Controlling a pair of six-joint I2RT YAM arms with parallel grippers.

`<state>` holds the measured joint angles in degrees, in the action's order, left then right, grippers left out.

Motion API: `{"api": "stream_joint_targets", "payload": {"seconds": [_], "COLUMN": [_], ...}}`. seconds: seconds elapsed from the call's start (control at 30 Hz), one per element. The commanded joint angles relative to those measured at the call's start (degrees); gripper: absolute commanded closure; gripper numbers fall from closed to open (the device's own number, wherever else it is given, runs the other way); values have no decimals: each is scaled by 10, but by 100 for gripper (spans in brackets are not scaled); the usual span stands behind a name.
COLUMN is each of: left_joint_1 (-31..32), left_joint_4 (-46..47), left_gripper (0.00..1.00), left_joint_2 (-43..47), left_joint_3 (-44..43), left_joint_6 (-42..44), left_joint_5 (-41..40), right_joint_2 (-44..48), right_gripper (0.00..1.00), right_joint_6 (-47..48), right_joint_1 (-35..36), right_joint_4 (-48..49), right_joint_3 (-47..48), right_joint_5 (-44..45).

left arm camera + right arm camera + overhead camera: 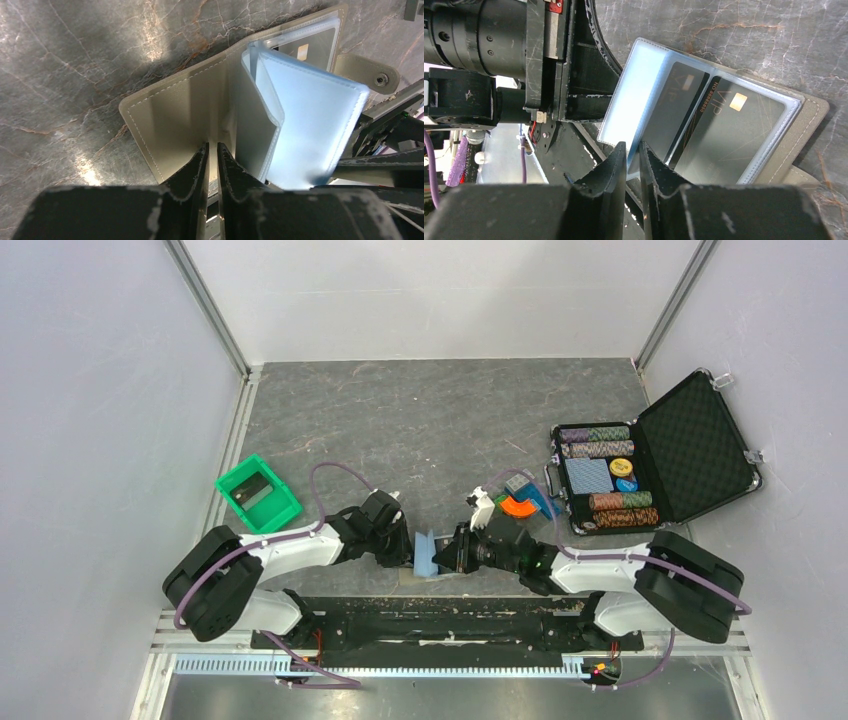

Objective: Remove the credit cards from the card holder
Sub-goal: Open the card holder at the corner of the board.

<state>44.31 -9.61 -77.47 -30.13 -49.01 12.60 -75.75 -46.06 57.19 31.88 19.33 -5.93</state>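
At the near edge of the table [420, 420], just ahead of the 2 bases, the card holder [425, 558] stands splayed open between both arms. The left gripper [212, 147] has its fingers nearly together, up against the taupe cover's inner face; the right gripper [633, 147] faces it from the opposite side, fingers pinched on the edge of a pale-blue sleeve, though whether a card sits in that pinch I cannot tell. The credit cards [719, 135], 2 dark ones showing, lie in the sleeves straight ahead of the right fingers, long axis slanting away from them, so the right arm looks nearer for the pull. Farther off sit a green bin [258, 494] and an open chip case [690, 440].
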Motion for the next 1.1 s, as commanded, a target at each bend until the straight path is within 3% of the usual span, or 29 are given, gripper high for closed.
{"api": "stream_joint_targets", "payload": {"seconds": [0.0,0.13,0.27,0.37,0.5,0.6,0.9,1.07], "left_joint_1": [1,1,0,0,-3,-4,-4,-4], "left_joint_4": [-21,-47,-82,-101,-135,-151,-207,-176], "left_gripper": [78,69,61,57,56,56,55,55], "left_joint_2": [4,23,40,52,62,73,47,19], "left_joint_3": [3,-4,-20,-28,-40,-49,-122,-115], "left_joint_6": [-8,-8,0,2,7,10,68,77], "left_joint_5": [2,-8,-19,-32,-55,-63,-38,-25], "right_joint_2": [-25,-42,-48,-50,-48,-39,45,88], "right_gripper": [87,89,74,71,80,100,100,100], "right_joint_6": [-6,-6,-3,-1,1,5,43,54], "right_joint_1": [-3,-3,-4,-4,-4,-4,-7,-9], "right_joint_4": [44,44,41,41,43,41,-98,-151], "right_joint_3": [-4,6,11,13,16,14,11,13], "right_joint_5": [-18,-22,-22,-24,-30,-22,67,101]}}
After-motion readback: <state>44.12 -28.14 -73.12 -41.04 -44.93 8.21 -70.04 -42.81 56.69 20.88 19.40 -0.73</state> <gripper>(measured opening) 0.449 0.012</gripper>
